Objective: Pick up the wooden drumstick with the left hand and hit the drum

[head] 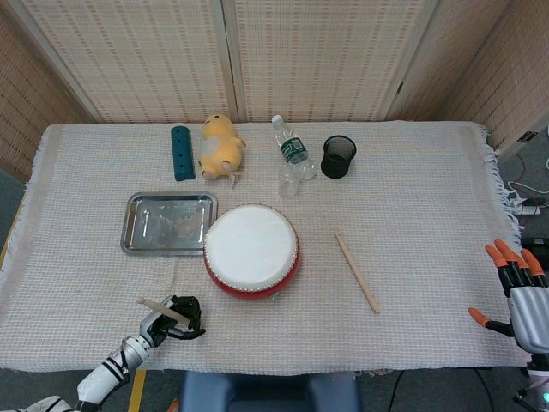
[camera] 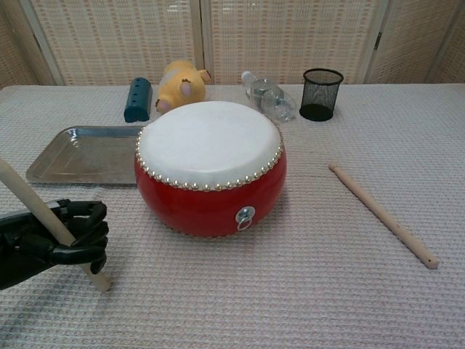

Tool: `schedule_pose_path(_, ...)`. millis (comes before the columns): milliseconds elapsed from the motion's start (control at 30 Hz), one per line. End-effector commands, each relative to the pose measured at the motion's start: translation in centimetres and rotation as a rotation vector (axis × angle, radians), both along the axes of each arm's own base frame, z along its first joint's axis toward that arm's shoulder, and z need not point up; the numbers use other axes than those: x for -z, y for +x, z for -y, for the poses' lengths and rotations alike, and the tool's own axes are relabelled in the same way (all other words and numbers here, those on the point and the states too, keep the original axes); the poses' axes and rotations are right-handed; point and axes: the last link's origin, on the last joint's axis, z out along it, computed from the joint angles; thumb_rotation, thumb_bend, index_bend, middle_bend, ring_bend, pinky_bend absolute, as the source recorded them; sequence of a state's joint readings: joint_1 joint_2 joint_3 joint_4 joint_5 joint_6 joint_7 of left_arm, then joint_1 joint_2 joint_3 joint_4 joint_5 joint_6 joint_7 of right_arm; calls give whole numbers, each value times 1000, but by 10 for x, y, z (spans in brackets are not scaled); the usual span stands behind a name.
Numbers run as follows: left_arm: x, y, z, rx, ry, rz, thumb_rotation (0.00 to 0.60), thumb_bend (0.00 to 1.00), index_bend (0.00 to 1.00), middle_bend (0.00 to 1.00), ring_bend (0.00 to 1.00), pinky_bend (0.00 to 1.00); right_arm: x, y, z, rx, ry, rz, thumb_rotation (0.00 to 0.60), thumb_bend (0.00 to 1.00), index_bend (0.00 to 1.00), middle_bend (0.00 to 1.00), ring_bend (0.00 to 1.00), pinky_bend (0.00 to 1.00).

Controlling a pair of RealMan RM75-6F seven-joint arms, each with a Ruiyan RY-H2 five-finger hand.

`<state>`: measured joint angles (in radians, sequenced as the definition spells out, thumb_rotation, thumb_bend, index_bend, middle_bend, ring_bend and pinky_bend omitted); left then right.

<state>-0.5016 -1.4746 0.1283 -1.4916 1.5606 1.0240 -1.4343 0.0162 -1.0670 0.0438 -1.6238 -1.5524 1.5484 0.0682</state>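
Observation:
My black left hand grips a wooden drumstick near the table's front edge, left of the drum. The stick slants up to the left, with its lower tip at the cloth. The red drum with a white skin stands at the table's middle. A second wooden drumstick lies loose to the drum's right. My right hand, with orange fingertips spread, hangs off the table's right edge, holding nothing.
A metal tray lies left of the drum. At the back stand a teal block, a yellow plush toy, a lying plastic bottle and a black mesh cup.

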Motion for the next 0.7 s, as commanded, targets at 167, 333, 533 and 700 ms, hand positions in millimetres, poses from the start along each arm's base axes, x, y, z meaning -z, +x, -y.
schedule_pose_path(167,12,7,5,25,21,-74,600,194,727,842,725,688,-1,0,-1,-4,-5,2,600,62,0,0,0,0)
schedule_pose_path(333,20,11,4,32,59,-127,600,193,787,908,794,746,-2,0,-2,-8,-8,2,600,61,0,0,0,0)
schedule_pose_path(533,24,14,7,43,111,-170,600,197,832,945,830,787,-2,0,-2,-10,-12,2,600,62,0,0,0,0)
schedule_pose_path(700,24,14,12,41,126,-178,600,210,894,994,878,814,-2,0,-3,-12,-12,1,600,62,0,0,0,0)
